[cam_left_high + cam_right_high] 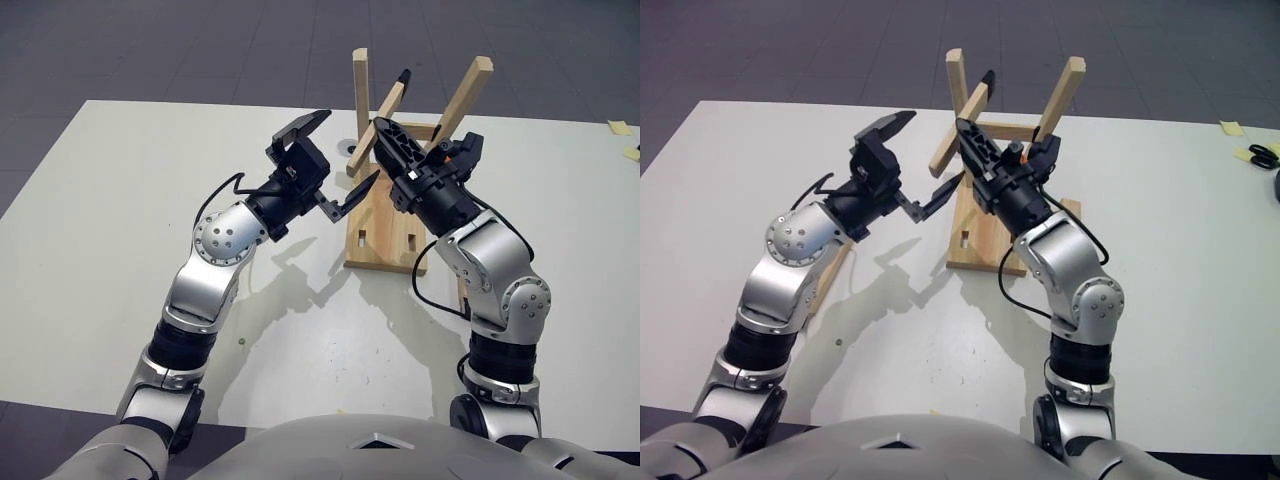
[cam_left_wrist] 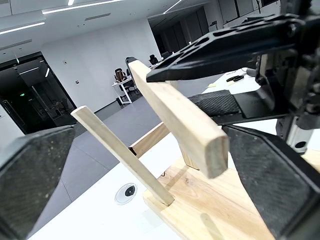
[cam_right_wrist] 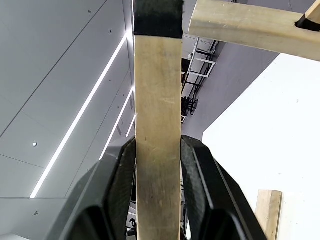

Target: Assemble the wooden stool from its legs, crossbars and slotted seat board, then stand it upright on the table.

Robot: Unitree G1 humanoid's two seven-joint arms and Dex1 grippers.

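The slotted seat board [image 1: 385,238] lies flat on the white table [image 1: 110,220]. Two legs stand up from it, one upright [image 1: 360,95] and one leaning right [image 1: 465,92], with a crossbar [image 1: 420,130] between them. My right gripper [image 1: 392,135] is shut on a third leg [image 1: 388,108], which tilts above the board; the right wrist view has that leg [image 3: 157,125] clamped between the fingers [image 3: 117,190]. Just left of that leg hovers my left gripper [image 1: 325,165], open and holding nothing. From the left wrist, the held leg [image 2: 180,115] lies between its spread pads [image 2: 35,175].
A loose wooden piece [image 1: 830,272] lies on the table under my left arm, another [image 1: 1072,210] beside the right arm. A round cable hole [image 1: 345,147] sits behind the board. Yellow notes [image 1: 620,127] and scissors [image 1: 1262,153] lie far right. The table's far left is bare.
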